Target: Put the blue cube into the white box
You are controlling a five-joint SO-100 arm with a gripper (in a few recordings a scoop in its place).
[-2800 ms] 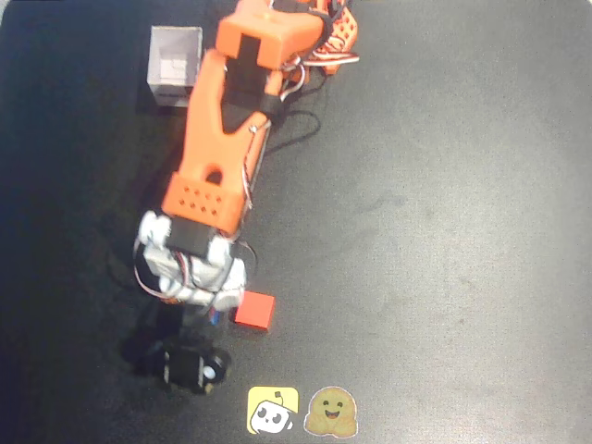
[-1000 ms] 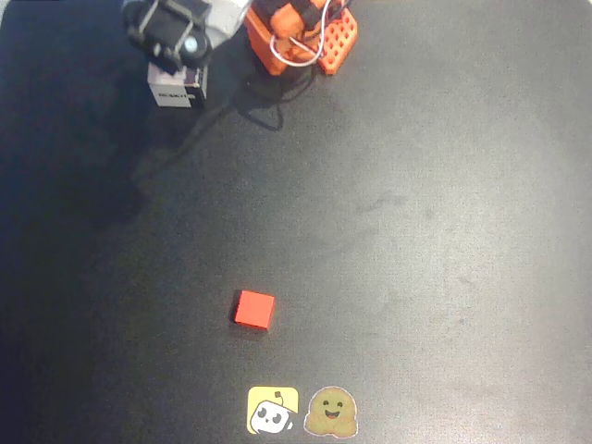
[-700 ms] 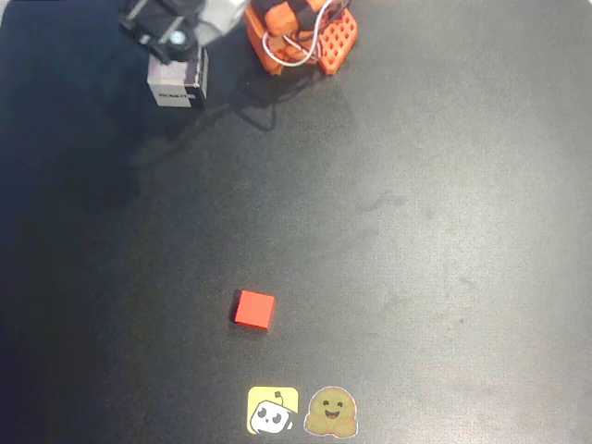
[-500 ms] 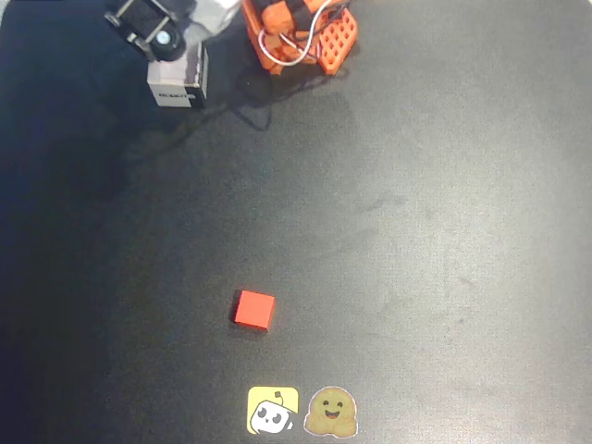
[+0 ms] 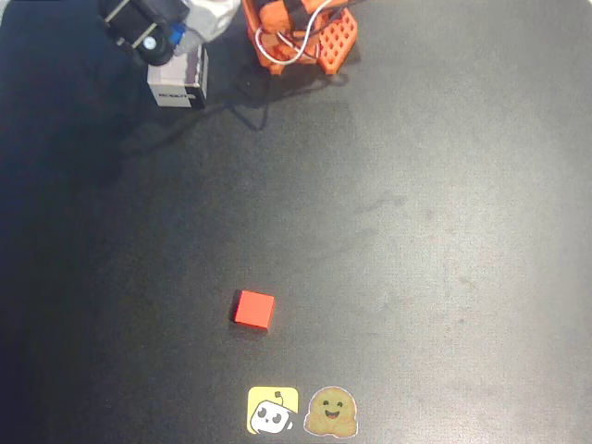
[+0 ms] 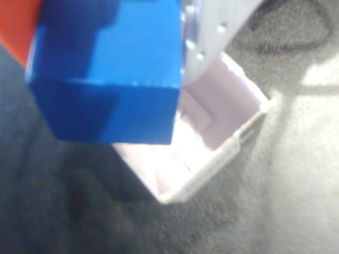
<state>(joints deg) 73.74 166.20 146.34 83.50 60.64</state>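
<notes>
In the wrist view the blue cube fills the upper left, pinched between an orange finger and a pale finger. My gripper is shut on it. Below and right of the cube lies the white box, open top facing up, its inside bare where it shows. From overhead, the gripper hovers at the top left over the box's far left corner. A sliver of the blue cube shows beside it, and the white box shows its dark label.
A red cube lies on the black table low in the middle, with two stickers beneath it at the front edge. The orange arm base stands at the top, right of the box.
The arm has swung from beside the red cube back to the white box, carrying the blue cube. In the last second the gripper drifted slightly left and up over the box.
</notes>
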